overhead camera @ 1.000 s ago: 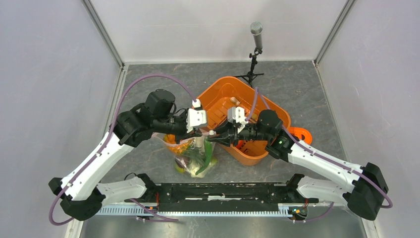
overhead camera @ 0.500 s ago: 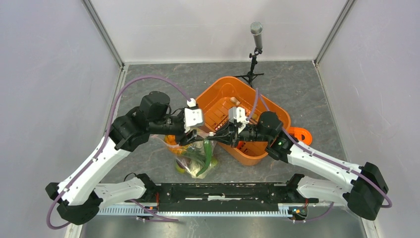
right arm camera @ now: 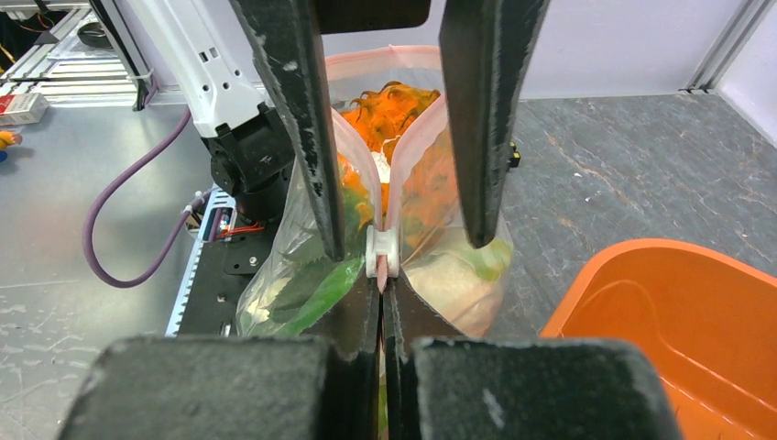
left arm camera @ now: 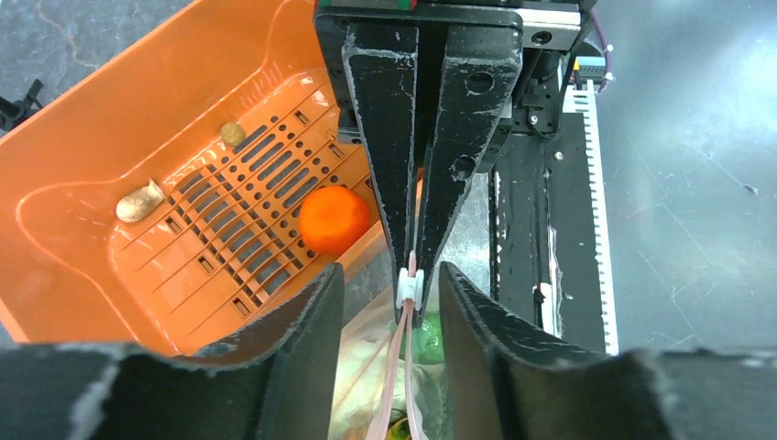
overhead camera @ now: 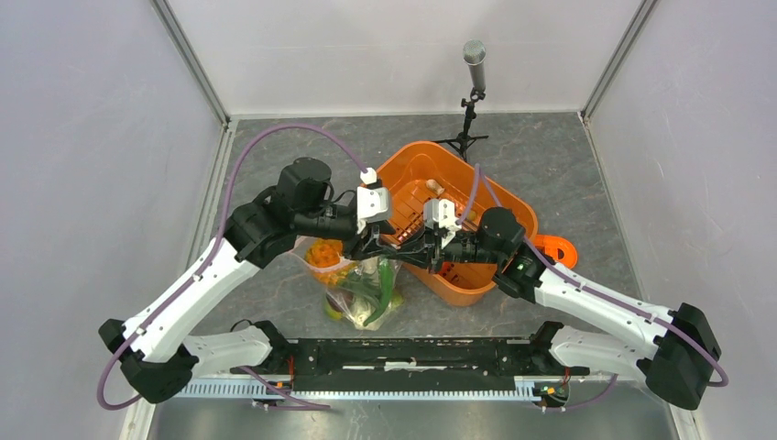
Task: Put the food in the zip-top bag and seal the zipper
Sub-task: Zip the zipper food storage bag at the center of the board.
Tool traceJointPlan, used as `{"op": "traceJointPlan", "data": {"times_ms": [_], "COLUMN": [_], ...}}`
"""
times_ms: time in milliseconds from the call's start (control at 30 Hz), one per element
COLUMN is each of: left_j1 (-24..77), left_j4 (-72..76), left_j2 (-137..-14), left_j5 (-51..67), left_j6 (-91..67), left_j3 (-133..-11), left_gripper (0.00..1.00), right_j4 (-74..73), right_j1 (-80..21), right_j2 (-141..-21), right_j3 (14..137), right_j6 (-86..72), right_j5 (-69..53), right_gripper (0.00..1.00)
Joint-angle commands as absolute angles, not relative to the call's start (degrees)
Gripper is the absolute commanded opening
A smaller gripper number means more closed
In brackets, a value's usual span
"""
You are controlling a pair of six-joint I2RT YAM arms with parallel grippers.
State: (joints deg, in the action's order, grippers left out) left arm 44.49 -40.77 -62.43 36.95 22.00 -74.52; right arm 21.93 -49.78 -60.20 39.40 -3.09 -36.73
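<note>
The limp, slippery-looking zip-top bag (overhead camera: 362,295) is probably best held by its stiffer zipper (right arm camera: 380,53), which the right pincer (right arm camera: 381,286) pinches from three o'clock, with the left pincer (left arm camera: 391,277) spread at nine.

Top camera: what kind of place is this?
Probably a robot test booth: white walls box in a grey table, two robot arms are mounted at its edge, and a microphone stands at the back.

basket (left arm camera: 137,119) orange, slotted; counter (overhead camera: 275,156) grey with pale veins. fruit (left arm camera: 334,220) bright orange. zip-top bag (right arm camera: 275,275) clear – zipper (right arm camera: 376,52) pinkish, slider (right arm camera: 381,252) white, food (right arm camera: 389,101) orange and green. left hand (left arm camera: 389,293) and right hand (right arm camera: 380,302) black – cables (right arm camera: 90,229) purple, arm links (overhead camera: 188,298) white.
</note>
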Motion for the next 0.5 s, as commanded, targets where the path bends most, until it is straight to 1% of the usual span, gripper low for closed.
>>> {"op": "traceJointPlan", "data": {"times_ms": [0, 67, 100, 200, 267, 367, 467], "left_j1": [44.6, 44.6, 44.6, 44.6, 44.6, 44.6, 44.7], "left_j4": [-40.9, -41.8, -42.3, -44.0, -44.6, -44.6, -44.6], "left_j2": [-62.6, -63.0, -63.1, -63.0, -62.8, -62.9, -63.7], "left_j5": [39.9, 39.3, 39.1, 38.7, 38.5, 39.5, 39.2], "left_j6": [20.6, 20.9, 21.1, 22.2, 22.7, 22.5, 22.6], "left_j3": [-76.3, -76.8, -77.0, -77.5, -77.4, -77.4, -77.7], "left_gripper": [0.45, 0.35, 0.35, 0.35, 0.4, 0.41, 0.38], "right_j4": [23.6, 23.7, 23.7, 23.7, 23.9, 23.9, 24.5], "right_j1": [-50.1, -50.1, -50.1, -50.1, -50.1, -50.1, -50.1], "right_j2": [-59.0, -58.8, -58.8, -58.8, -58.8, -58.8, -58.7], "right_j3": [40.8, 40.7, 40.7, 40.6, 40.7, 40.7, 40.7], "right_j6": [-2.1, -2.1, -2.1, -2.0, -2.1, -2.3, -2.6], "right_j5": [-35.6, -35.6, -35.6, -35.3, -35.4, -35.4, -35.6], "right_gripper": [0.0, 0.0, 0.0, 0.0, 0.0, 0.0, 0.0]}}
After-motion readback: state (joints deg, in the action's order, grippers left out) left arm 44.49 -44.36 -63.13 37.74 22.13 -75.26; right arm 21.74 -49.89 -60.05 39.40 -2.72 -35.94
